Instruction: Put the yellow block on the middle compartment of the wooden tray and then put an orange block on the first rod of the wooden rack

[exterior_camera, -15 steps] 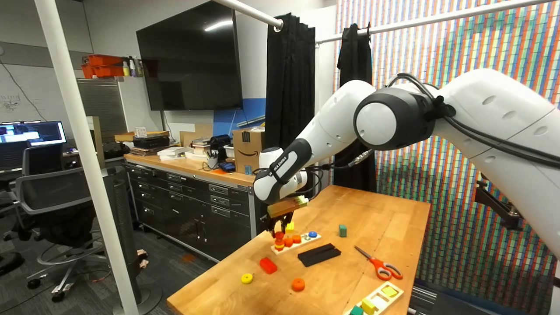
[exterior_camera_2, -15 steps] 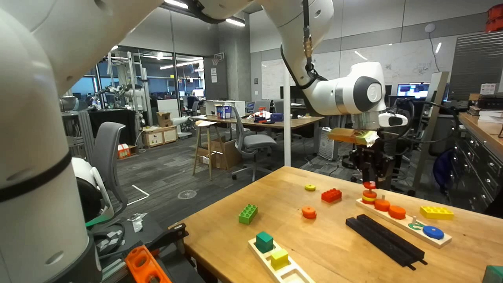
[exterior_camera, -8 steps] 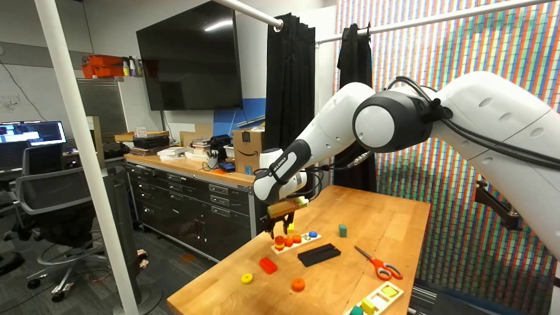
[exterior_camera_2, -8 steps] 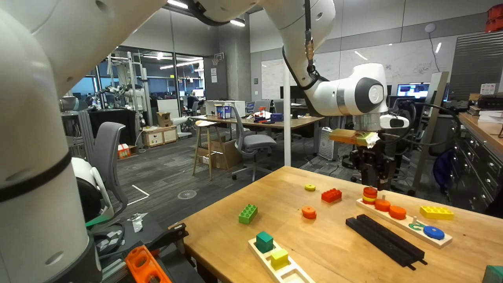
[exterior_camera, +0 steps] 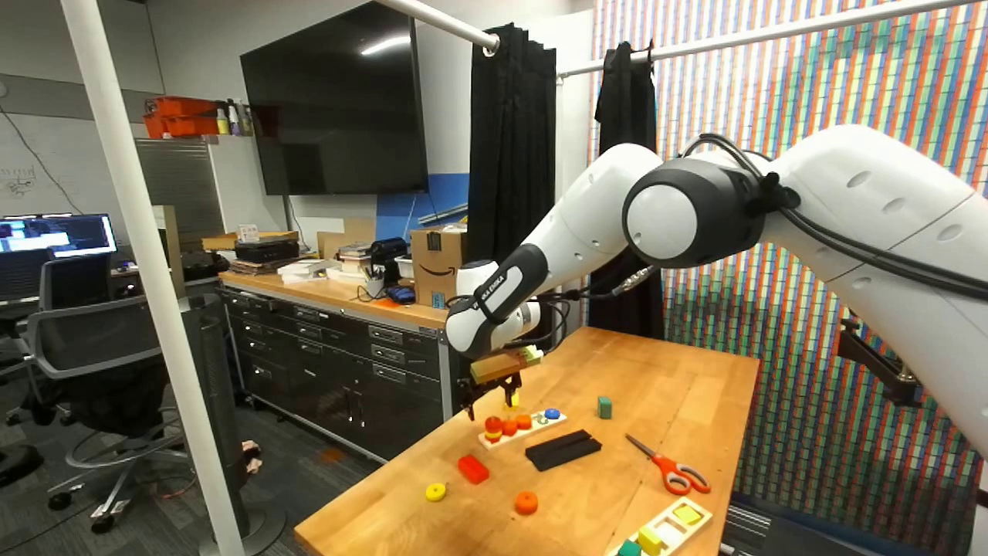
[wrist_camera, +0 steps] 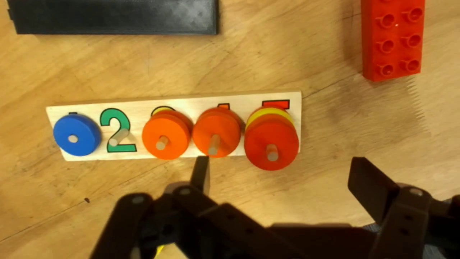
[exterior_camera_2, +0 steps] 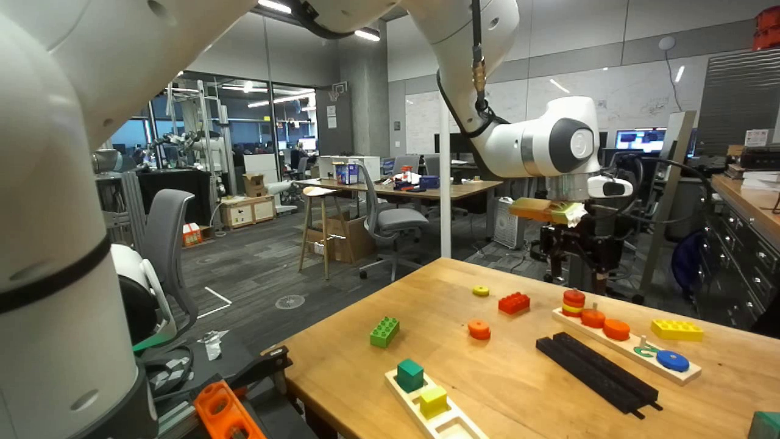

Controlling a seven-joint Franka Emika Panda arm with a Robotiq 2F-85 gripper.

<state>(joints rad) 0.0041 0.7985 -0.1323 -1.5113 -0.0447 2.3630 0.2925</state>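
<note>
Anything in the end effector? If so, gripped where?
Nothing. The end effector is open, jaws wide apart; the top red disc is on a rod of the wooden rack.

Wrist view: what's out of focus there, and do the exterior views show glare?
In the wrist view, end effector blurred and dark, rack sharper; in an exterior view, a bright streak glares on the TV; in an exterior view, pale streaks shine on the whiteboard.

Wrist view close above the wooden rack [wrist_camera: 194, 105], facing down, both exterior views farther off, sharing it from seemingly opposite ends
</note>
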